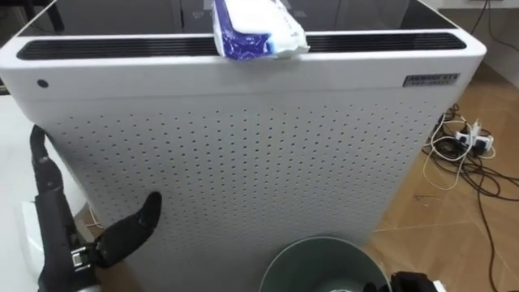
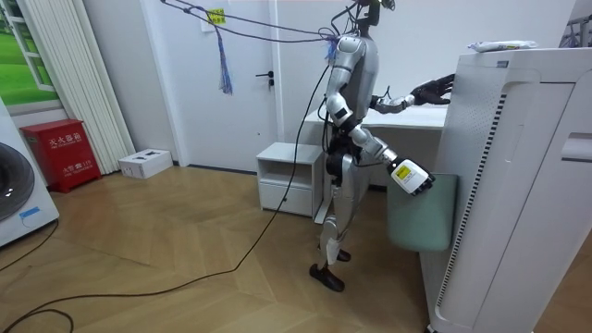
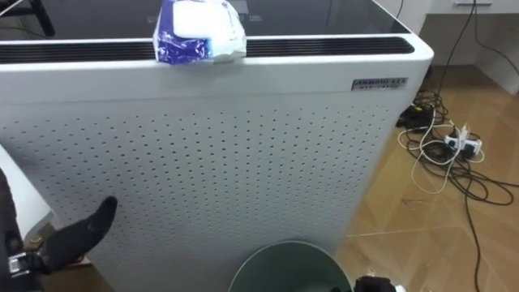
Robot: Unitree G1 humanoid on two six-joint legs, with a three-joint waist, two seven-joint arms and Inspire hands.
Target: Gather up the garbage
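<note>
One blue-and-white packet (image 1: 258,31), lying on the top front edge of one white perforated appliance (image 1: 243,154); well above the left hand (image 1: 122,233) and off to its right, untouched. Left hand low before the appliance's front face, fingers stretched out and relaxed, holding nothing. One round green bin (image 1: 320,261) just left of the right hand (image 1: 412,283); that hand's fingers are closed on the bin's rim. Farther right and beyond, one white power strip (image 1: 477,140) among cables (image 1: 451,166) on the wooden floor (image 1: 454,235).
</note>
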